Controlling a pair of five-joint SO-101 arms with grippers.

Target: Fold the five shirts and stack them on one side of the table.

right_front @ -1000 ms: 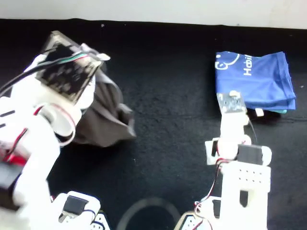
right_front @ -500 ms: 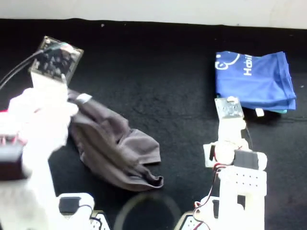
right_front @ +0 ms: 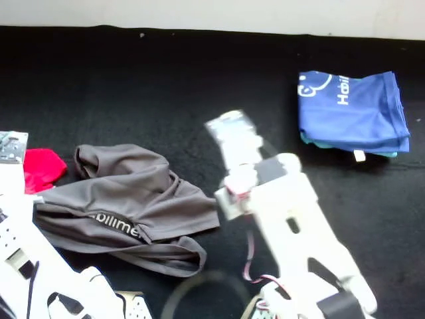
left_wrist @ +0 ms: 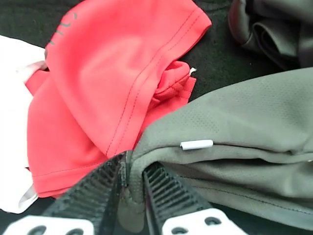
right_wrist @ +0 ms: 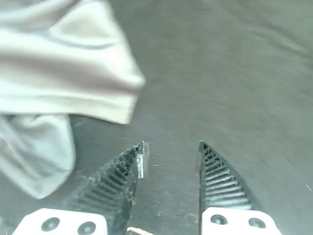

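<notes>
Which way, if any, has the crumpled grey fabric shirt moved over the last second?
Yes. The crumpled grey fabric shirt came toward the near edge of the black table and spread out; the folded blue shirt stayed put.

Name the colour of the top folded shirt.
Blue; the folded shirt shows best in the high view.

This looks like a robotics lab bench or test rig. The tabletop (right_front: 166, 86) is draped in black cloth and backed by a plain pale wall (right_front: 199, 13) at the far edge. The white plastic left arm (right_front: 26, 259) and right arm (right_front: 292, 212) stand at the near side, with bare wires (right_front: 249, 256) exposed.
</notes>
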